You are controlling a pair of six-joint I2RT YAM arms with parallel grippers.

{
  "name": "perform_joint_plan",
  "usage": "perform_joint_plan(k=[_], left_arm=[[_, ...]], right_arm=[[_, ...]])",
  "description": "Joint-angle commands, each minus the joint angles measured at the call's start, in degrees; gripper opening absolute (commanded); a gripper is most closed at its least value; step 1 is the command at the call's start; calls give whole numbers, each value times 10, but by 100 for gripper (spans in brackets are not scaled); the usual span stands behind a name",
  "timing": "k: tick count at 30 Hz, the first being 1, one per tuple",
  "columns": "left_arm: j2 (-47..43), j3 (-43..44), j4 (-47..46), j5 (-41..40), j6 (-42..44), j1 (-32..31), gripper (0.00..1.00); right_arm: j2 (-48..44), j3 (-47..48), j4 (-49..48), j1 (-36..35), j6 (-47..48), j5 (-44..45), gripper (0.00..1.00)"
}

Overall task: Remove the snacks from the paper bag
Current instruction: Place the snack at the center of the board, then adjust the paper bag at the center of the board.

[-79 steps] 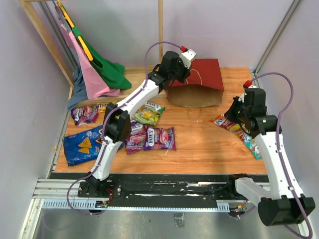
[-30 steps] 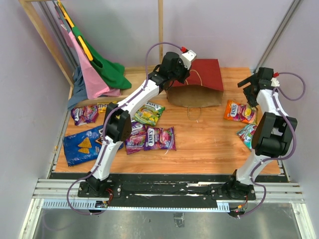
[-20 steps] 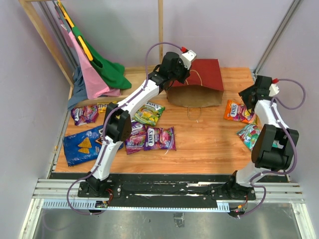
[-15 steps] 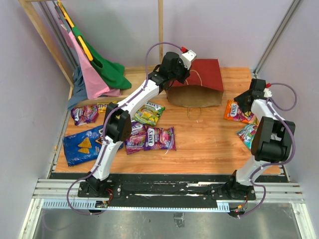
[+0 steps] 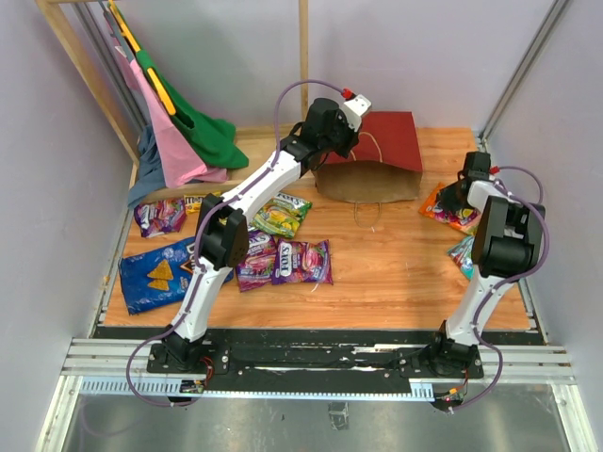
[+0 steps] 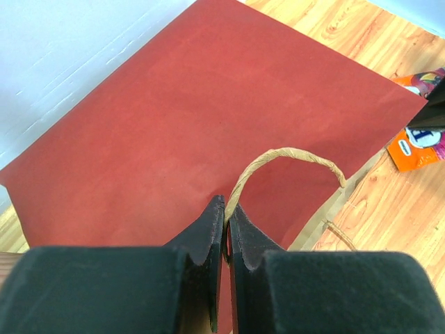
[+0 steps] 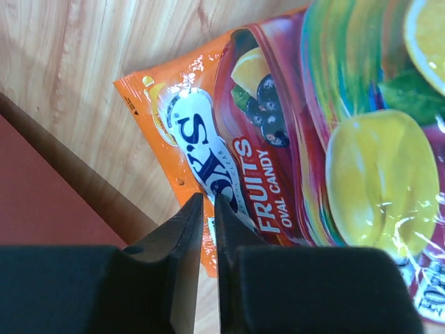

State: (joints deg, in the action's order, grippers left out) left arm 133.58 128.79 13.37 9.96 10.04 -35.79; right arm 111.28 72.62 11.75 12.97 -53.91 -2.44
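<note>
The dark red paper bag (image 5: 382,151) lies on its side at the back of the table, brown opening facing forward. My left gripper (image 5: 350,121) is shut on its string handle (image 6: 285,156), over the bag's red side (image 6: 174,118). My right gripper (image 5: 456,198) has its jaws together, tips down just over the orange candy packet (image 7: 278,139), which lies flat at the right (image 5: 445,209); nothing is held. A teal packet (image 5: 464,254) lies nearer. The blue Doritos bag (image 5: 155,276), purple packs (image 5: 301,261) and a yellow-green pack (image 5: 280,217) lie at the left.
Pink and green garments (image 5: 184,141) hang on a wooden rack at the back left. Another purple pack (image 5: 160,215) lies by the left edge. Walls stand close on both sides. The bag's red edge (image 7: 35,195) shows beside my right gripper.
My right gripper has come down onto the orange packet's left end. The left arm and the bag have not moved.
</note>
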Motion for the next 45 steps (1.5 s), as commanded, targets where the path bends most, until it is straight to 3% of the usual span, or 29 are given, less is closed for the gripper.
perform_joint_plan(k=[1, 10, 20, 31, 35, 40, 45], left_arm=[[-2, 4, -11, -12, 11, 5, 10], [-7, -1, -11, -14, 14, 6, 10], [-11, -4, -10, -15, 15, 7, 11], [-8, 0, -7, -13, 13, 8, 11], [-8, 1, -7, -8, 9, 8, 11], [-8, 9, -2, -4, 1, 7, 11], [-37, 26, 10, 5, -15, 8, 9]], right_arm=[[47, 18, 15, -7, -44, 28, 12], [59, 36, 34, -7, -134, 93, 11], [-31, 37, 26, -10, -107, 127, 15], [-239, -111, -145, -60, 131, 42, 56], [-305, -144, -151, -105, 245, 35, 68], [-343, -168, -142, -199, 377, 73, 74], [-340, -210, -170, -208, 368, 70, 73]])
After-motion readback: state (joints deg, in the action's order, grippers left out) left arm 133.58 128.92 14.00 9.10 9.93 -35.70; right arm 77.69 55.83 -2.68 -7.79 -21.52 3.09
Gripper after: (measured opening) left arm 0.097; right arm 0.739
